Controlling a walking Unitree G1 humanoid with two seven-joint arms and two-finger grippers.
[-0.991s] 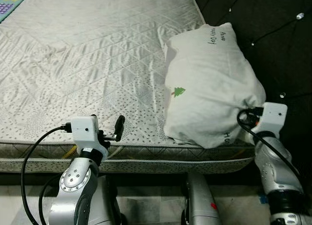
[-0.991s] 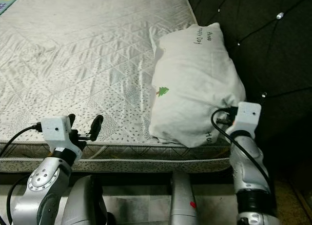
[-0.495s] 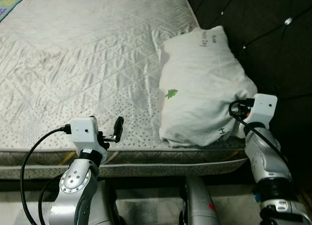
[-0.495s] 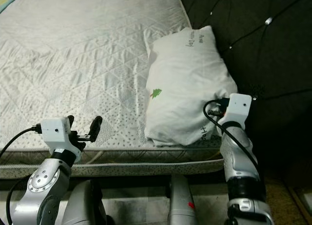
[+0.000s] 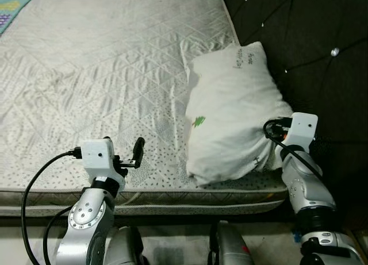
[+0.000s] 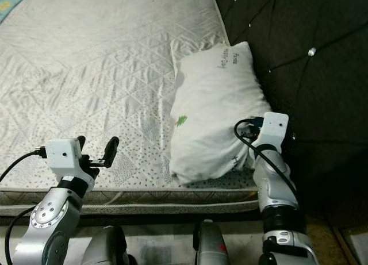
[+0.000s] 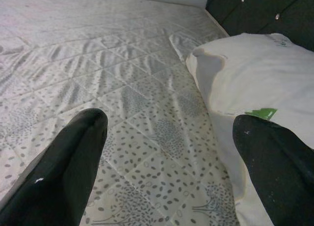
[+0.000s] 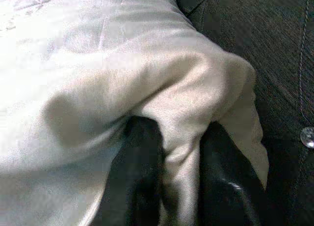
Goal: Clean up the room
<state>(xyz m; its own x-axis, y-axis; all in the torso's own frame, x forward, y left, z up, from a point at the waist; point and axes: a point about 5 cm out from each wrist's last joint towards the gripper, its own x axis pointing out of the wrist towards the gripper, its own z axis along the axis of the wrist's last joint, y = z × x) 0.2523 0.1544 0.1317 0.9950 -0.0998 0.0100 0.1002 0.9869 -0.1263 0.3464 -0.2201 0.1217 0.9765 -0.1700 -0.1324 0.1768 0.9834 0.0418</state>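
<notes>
A white pillow with a small green tree print lies on the right side of the mattress, against the dark headboard. My right gripper is shut on the pillow's near right corner. A fold of the white fabric is pinched between its black fingers. In the eye views that wrist sits at the pillow's near right corner. My left gripper is open over the mattress's near edge, left of the pillow, with nothing between its fingers.
A dark tufted headboard rises along the right of the bed. The quilted mattress stretches bare to the left and far side. A colourful mat shows at the far left corner. The floor lies just below the bed's near edge.
The whole view has shifted, so the camera moved. The right gripper has kept its hold, and the pillow now lies a little further in from the mattress's near edge. The left gripper stays open.
</notes>
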